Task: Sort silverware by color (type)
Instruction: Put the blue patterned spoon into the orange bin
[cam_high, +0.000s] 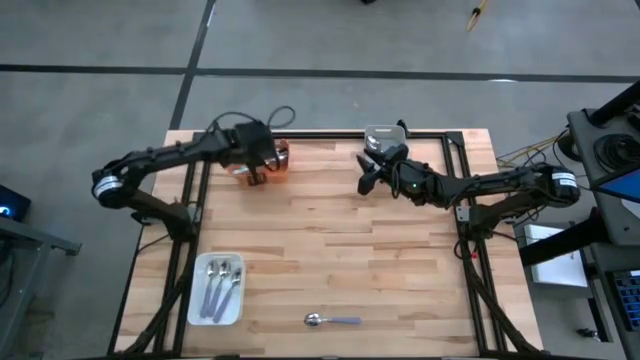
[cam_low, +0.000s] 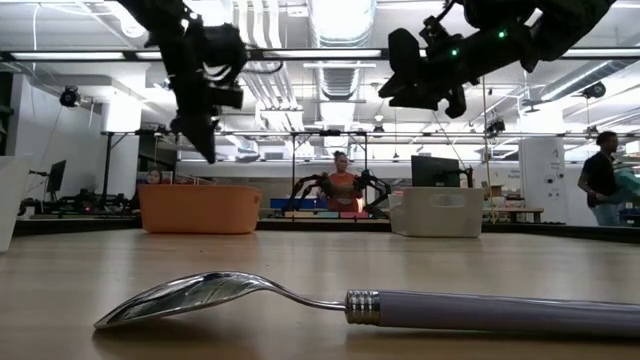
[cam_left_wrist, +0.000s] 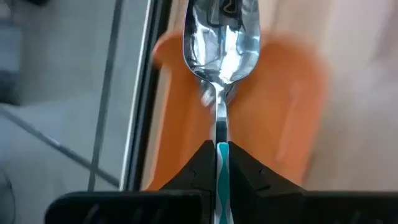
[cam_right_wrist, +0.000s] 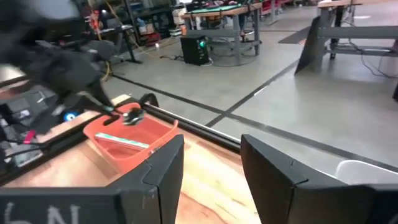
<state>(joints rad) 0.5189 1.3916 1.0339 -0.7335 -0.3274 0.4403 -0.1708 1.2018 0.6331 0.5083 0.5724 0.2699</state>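
My left gripper (cam_left_wrist: 222, 152) is shut on a teal-handled spoon (cam_left_wrist: 221, 43) and hovers over the orange tray (cam_left_wrist: 273, 106) at the table's far left (cam_high: 280, 160). The right wrist view shows another teal spoon (cam_right_wrist: 121, 140) lying flat in that tray. My right gripper (cam_right_wrist: 211, 162) is open and empty, raised near the grey tray (cam_high: 380, 133) at the far edge. A lavender-handled spoon (cam_high: 333, 320) lies flat on the table near its near edge (cam_low: 300, 295). Several spoons (cam_high: 222, 285) lie in the white tray (cam_high: 200, 300). My left gripper pinches the spoon's teal handle (cam_left_wrist: 221, 140) between its two fingers, close to the metal neck. The spoon runs along the fingers, its shiny bowl (cam_left_wrist: 221, 43) sticking out beyond the fingertips. The fingers point down from above. The spoon is lifted clear, above the orange tray.
The orange tray (cam_low: 200, 208) and grey tray (cam_low: 435, 212) stand along the far edge; the white tray sits at the near left. Bare wood lies between them. Black frame rails (cam_high: 190, 240) run along the table's sides. People stand in the room beyond.
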